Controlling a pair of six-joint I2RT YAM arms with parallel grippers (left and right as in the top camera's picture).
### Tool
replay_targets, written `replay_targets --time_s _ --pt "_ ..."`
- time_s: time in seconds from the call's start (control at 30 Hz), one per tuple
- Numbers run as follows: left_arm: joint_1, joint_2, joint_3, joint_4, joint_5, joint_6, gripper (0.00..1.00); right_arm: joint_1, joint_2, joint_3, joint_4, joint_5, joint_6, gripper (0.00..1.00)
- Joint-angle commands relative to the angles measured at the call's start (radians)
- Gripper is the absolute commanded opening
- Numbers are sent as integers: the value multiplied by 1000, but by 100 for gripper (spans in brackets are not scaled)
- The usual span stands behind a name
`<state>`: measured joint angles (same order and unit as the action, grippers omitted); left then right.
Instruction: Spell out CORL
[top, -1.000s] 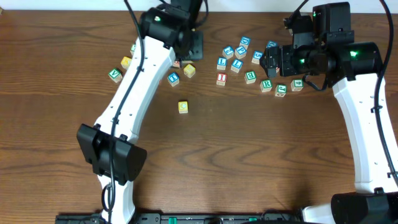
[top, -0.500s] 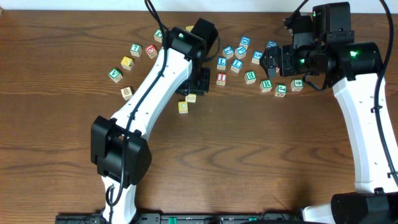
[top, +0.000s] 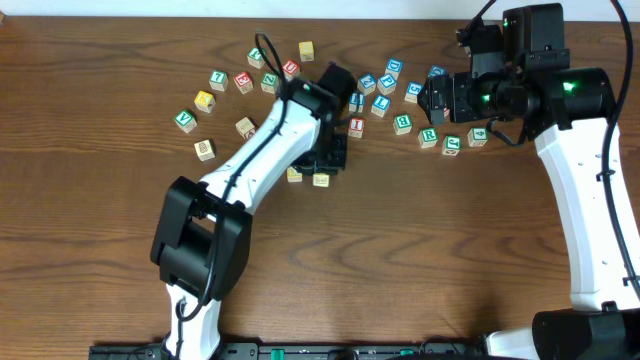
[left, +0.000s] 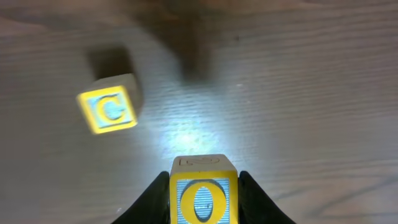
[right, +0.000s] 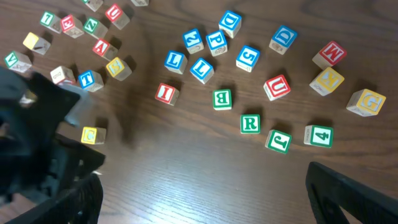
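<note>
My left gripper (left: 202, 205) is shut on a yellow "O" cube (left: 202, 194); in the overhead view the gripper (top: 325, 162) holds that cube (top: 321, 180) just right of a yellow "C" cube (top: 294, 175), a small gap apart. The "C" cube also shows in the left wrist view (left: 109, 109) and the right wrist view (right: 91, 134). A green "R" cube (top: 429, 136) (right: 250, 123) lies in the right cluster. A blue "L" cube and another blue cube lie side by side (top: 357, 101). My right gripper (right: 208, 199) (top: 432, 97) is open and empty, hovering above the right cluster.
Many other letter cubes are scattered at the back: a left group around a red cube (top: 243, 82) and a green one (top: 185, 121), a right group with a green "4" (right: 318, 135) and a red "U" (right: 277, 87). My left arm (top: 255, 160) crosses the middle.
My left gripper has carried the "O" cube from the back cluster toward the front, down to the right of the "C" cube. The right arm has not moved.
</note>
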<state>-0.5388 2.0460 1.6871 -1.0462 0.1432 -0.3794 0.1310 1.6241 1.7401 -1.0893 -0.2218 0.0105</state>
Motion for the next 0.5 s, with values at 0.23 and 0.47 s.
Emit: replay_targets --time_s 0.23,0.47 --pt "-1 -1 -150 268 -117 -72 27 -5 -2 23 -3 -10 -8 99" --pt "-1 1 -198 346 -231 -113 27 -5 -2 23 -3 -10 -8 99"
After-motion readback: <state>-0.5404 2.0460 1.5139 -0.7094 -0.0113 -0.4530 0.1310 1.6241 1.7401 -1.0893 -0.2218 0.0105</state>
